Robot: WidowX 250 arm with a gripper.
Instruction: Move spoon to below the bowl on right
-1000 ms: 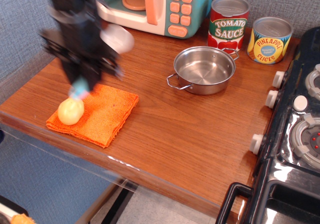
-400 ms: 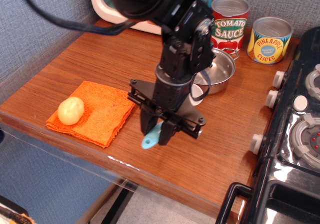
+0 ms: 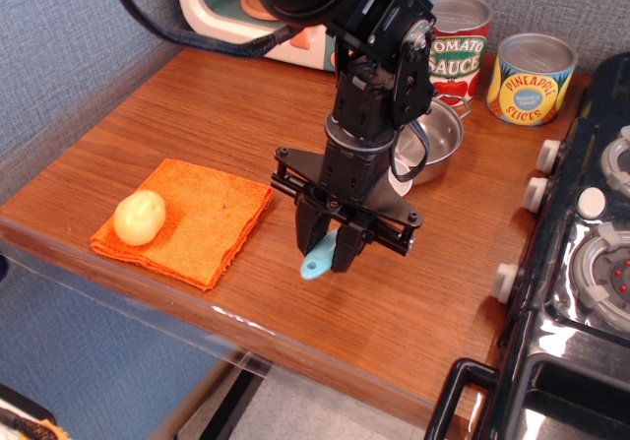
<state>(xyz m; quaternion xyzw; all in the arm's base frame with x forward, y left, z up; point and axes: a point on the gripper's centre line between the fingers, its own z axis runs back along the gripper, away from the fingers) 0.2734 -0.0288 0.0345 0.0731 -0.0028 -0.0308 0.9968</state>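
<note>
The robot's fingers (image 3: 330,246), clamped on the spoon (image 3: 323,257), have shifted slightly rightward along the counter (image 3: 197,125) from where they hung a moment ago, and earlier they were still over the orange cloth (image 3: 192,220) far to the left. The spoon's light blue handle end pokes out below, low over the wood, in front of the bowl (image 3: 438,137), which the arm partly hides. That suggests the carry is nearly complete, with only the set-down left. The brown wooden counter also holds a yellow fruit (image 3: 139,217) on the cloth, a toy microwave (image 3: 212,7) and two cans (image 3: 530,76) against a grey-blue wall, with a black stove (image 3: 591,263) at right.
</note>
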